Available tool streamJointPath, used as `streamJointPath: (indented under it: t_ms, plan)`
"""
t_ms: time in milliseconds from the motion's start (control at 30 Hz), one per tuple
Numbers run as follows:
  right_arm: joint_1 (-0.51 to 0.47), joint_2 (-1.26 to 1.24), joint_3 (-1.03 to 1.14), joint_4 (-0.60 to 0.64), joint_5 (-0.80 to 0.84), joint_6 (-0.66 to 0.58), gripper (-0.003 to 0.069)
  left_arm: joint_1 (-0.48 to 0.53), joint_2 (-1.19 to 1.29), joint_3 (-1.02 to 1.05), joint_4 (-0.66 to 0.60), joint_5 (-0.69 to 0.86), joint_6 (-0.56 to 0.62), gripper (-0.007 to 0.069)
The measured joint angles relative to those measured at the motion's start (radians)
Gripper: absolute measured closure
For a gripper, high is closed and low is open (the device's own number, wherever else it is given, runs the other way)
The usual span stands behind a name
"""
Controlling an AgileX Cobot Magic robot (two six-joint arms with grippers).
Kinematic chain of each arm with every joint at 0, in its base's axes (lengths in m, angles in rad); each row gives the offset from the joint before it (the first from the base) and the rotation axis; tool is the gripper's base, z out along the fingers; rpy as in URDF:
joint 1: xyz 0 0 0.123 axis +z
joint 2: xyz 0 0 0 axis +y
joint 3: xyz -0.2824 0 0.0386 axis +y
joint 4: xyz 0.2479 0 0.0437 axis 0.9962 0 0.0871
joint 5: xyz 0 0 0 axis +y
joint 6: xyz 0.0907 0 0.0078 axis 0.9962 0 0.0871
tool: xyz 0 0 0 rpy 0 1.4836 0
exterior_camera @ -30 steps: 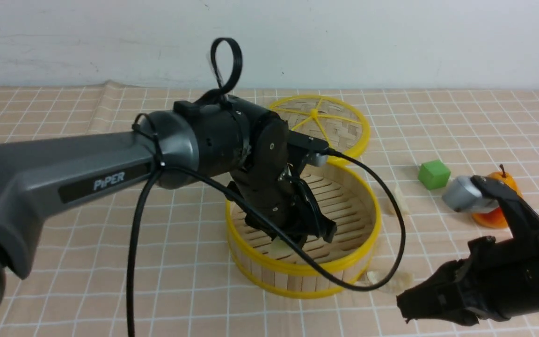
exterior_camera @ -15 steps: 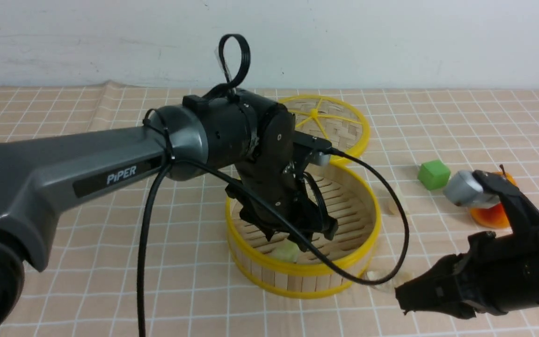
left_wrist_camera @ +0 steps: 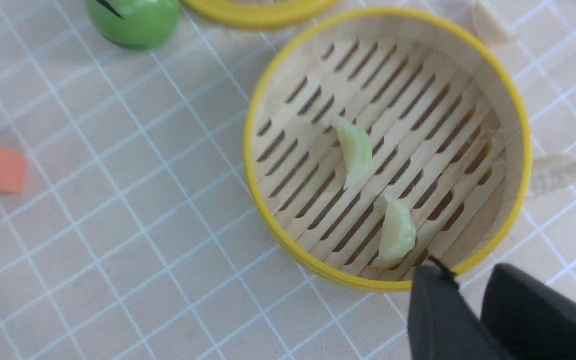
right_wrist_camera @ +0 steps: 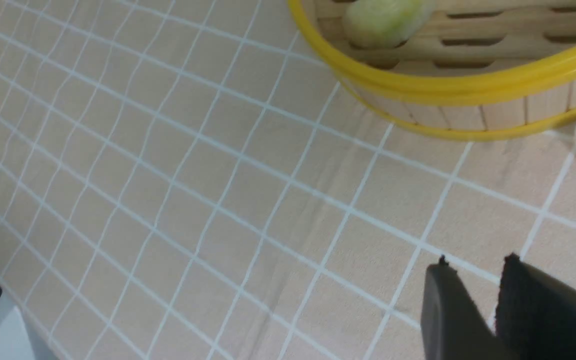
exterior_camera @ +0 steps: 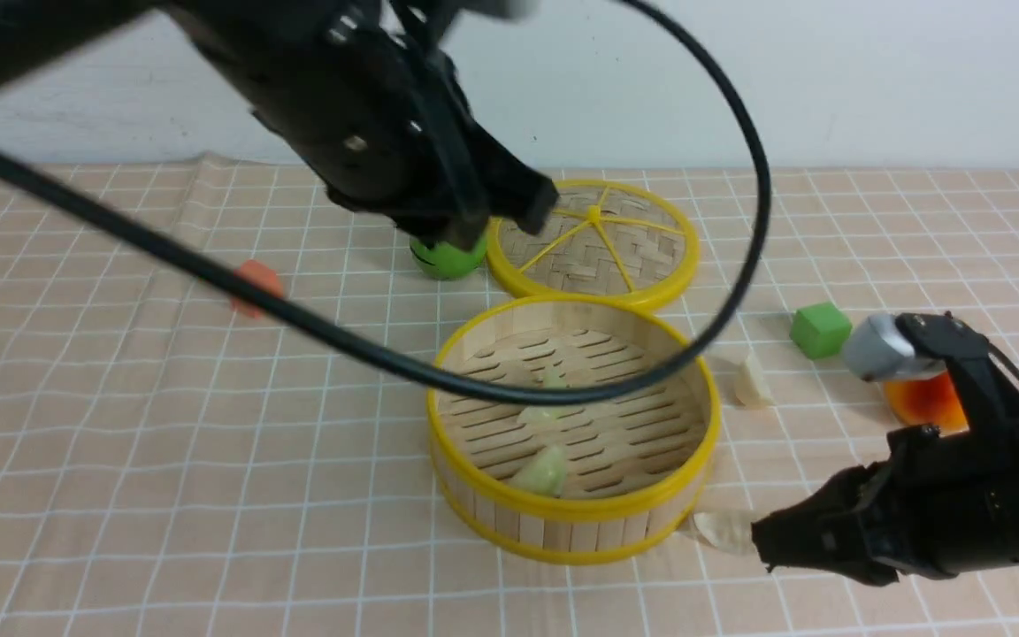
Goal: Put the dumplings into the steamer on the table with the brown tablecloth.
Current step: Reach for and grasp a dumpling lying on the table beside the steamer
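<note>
Green dumplings (left_wrist_camera: 355, 152), long axes aslant steamer (left_wrist_camera: 249, 130) slats

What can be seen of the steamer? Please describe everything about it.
The steamer is a round, shallow basket, seemingly bamboo: a wall of upright strips, yellow rims top and bottom, a slatted floor. It stands upright, uncovered, on the tablecloth. Two green dumplings lie apart on its floor. A white dumpling lies beside its wall; whether they touch, I cannot tell.
</note>
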Motion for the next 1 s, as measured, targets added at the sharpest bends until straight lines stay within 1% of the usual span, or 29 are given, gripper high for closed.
streamJointPath:
  t_ms: [67, 100, 133, 200, 267, 333, 367, 400, 467, 500, 633, 767, 900, 1000]
  plan:
    - [-0.016, 0.0, -0.019, -0.03, -0.005, 0.037, 0.049, 0.0, -0.102, 0.063, 0.002, -0.013, -0.017, 0.0607]
    - [-0.027, 0.0, -0.036, -0.061, -0.005, 0.061, 0.0489, 0.0, -0.143, 0.095, 0.001, -0.017, -0.024, 0.0631]
    - [-0.03, 0.0, -0.04, -0.069, -0.005, 0.066, 0.0489, 0.0, -0.152, 0.104, 0.001, -0.017, -0.024, 0.0636]
    - [-0.064, 0.007, -0.108, -0.185, -0.014, 0.149, 0.0475, 0.0, -0.269, 0.237, 0.011, -0.022, -0.035, 0.0638]
    - [-0.085, 0.022, -0.161, -0.253, -0.027, 0.218, 0.0456, 0.0, -0.332, 0.336, 0.037, -0.039, -0.036, 0.0638]
    - [-0.104, 0.053, -0.233, -0.327, -0.047, 0.289, 0.0414, 0.0, -0.419, 0.505, 0.091, -0.07, -0.042, 0.0638]
    - [-0.104, 0.056, -0.239, -0.333, -0.049, 0.3, 0.0406, 0.0, -0.419, 0.505, 0.091, -0.073, -0.043, 0.0638]
    - [-0.108, 0.084, -0.283, -0.369, -0.065, 0.327, 0.0373, 0.0, -0.476, 0.604, 0.136, -0.098, -0.06, 0.0638]
    - [-0.108, 0.13, -0.321, -0.392, -0.079, 0.343, 0.0335, 0.0, -0.545, 0.72, 0.183, -0.131, -0.097, 0.0638]
    - [-0.108, 0.181, -0.353, -0.404, -0.087, 0.35, 0.03, 0.0, -0.6, 0.809, 0.227, -0.161, -0.133, 0.0638]
    - [-0.108, 0.325, -0.439, -0.416, -0.104, 0.368, 0.0244, 0.0, -0.729, 0.975, 0.323, -0.217, -0.225, 0.0638]
    - [-0.108, 0.488, -0.554, -0.423, -0.126, 0.372, 0.0228, 0.0, -0.837, 1.117, 0.41, -0.327, -0.299, 0.0638]
    - [-0.101, 0.656, -0.662, -0.5, -0.174, 0.374, 0.0226, 0.0, -0.945, 1.216, 0.475, -0.486, -0.36, 0.0638]
    - [-0.09, 0.751, -0.73, -0.532, -0.208, 0.377, 0.0225, 0.0, -1.004, 1.263, 0.514, -0.54, -0.381, 0.0638]
